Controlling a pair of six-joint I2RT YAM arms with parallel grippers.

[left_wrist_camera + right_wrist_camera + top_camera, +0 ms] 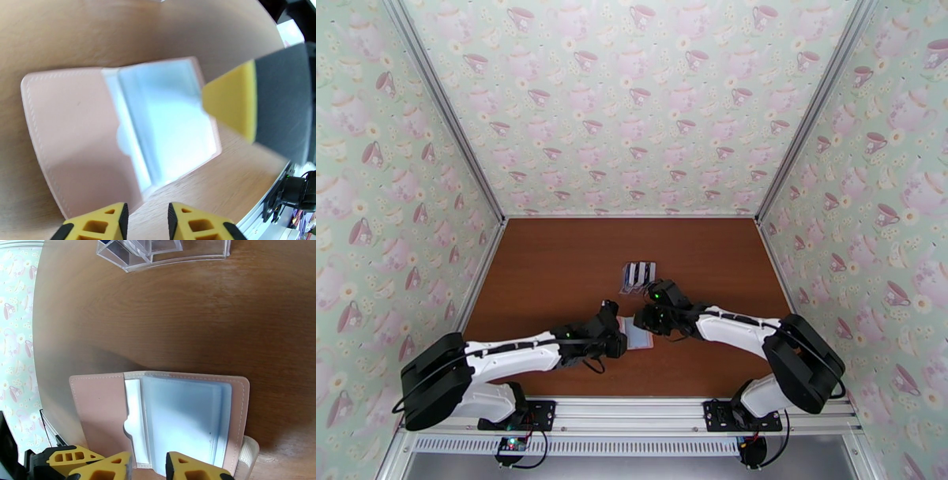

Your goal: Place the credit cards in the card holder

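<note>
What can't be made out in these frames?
- Top external: card holder mostly covered by the left gripper and right gripper; credit cards in the clear rack too small to count.
- Right wrist: rack cut off by the top edge; whether the right gripper pinches the holder is lost at the bottom edge.
- Left wrist: a blurred finger of the right gripper covers the holder's right edge; glare on the sleeves hides whether a card is inside.
</note>
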